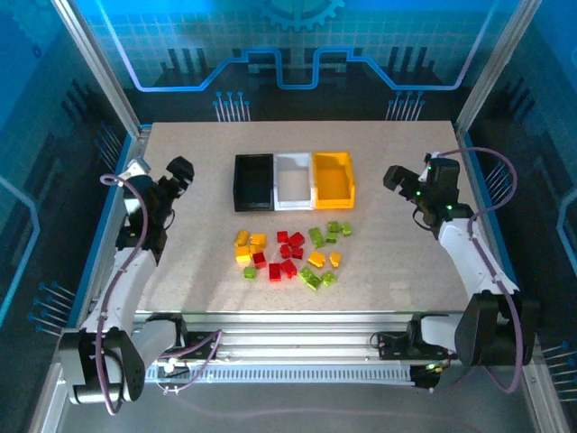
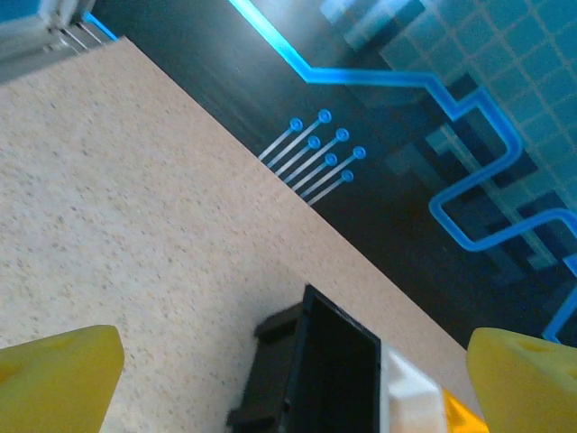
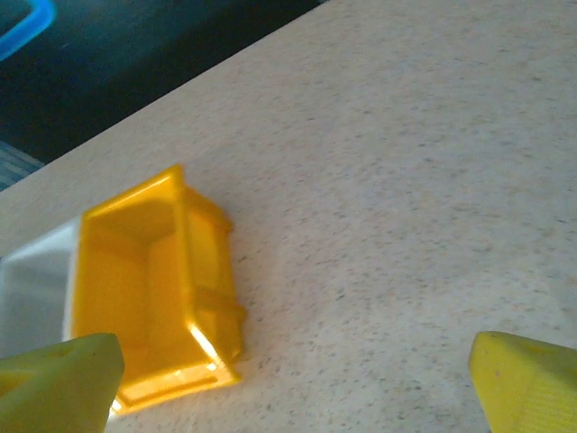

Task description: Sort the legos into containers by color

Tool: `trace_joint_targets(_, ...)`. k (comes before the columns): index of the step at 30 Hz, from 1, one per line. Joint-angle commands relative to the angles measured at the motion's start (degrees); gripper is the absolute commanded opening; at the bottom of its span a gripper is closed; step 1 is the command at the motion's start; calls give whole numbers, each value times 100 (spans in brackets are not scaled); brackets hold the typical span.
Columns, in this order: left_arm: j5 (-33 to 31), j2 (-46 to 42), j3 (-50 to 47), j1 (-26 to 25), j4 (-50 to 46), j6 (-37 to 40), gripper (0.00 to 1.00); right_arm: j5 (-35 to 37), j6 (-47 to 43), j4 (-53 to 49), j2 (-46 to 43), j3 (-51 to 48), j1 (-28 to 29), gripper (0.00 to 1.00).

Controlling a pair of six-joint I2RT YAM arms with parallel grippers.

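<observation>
Three bins stand side by side at the table's middle back: black bin [image 1: 253, 182], white bin [image 1: 292, 180], yellow-orange bin [image 1: 333, 179]. In front of them lie several tiny legos, yellow-orange ones [image 1: 245, 248] at the left, red ones [image 1: 288, 251] in the middle, lime green ones [image 1: 326, 233] at the right. My left gripper [image 1: 179, 171] hovers open to the left of the black bin [image 2: 311, 379], holding nothing. My right gripper [image 1: 397, 177] hovers open to the right of the yellow-orange bin [image 3: 149, 289], also holding nothing.
The speckled beige table [image 1: 180, 271] ends at a metal rail along the front. Blue-lit enclosure walls stand behind and at both sides. Bare table lies left of the black bin and right of the yellow-orange bin.
</observation>
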Motion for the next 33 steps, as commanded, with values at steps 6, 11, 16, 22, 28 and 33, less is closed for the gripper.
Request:
trace_joint_targets(6,585,-24,431,-810,-1033,-30,99,501,-902,-980,-90,-68,2027,100)
trace_joint_targets(11,477,-236,179,-1760,-1329,-57,99,949,-816,-1310,99,-111,3019,92)
trace_joint_targets(16,471,-413,-195,-2473,-1473,-82,99,1141,-487,-1470,210,-324,3770,79)
trace_joint_targets(22,513,-453,-449,-2905,-1648,-137,99,1155,135,-1472,238,-865,4158,66)
trace_joint_targets(28,470,-322,-658,-3002,-1549,-141,99,1286,475,-1284,737,-974,4182,58)
trace_joint_targets(33,563,-157,-681,-3005,-1464,-180,99,1369,500,-1237,1202,-686,4180,53)
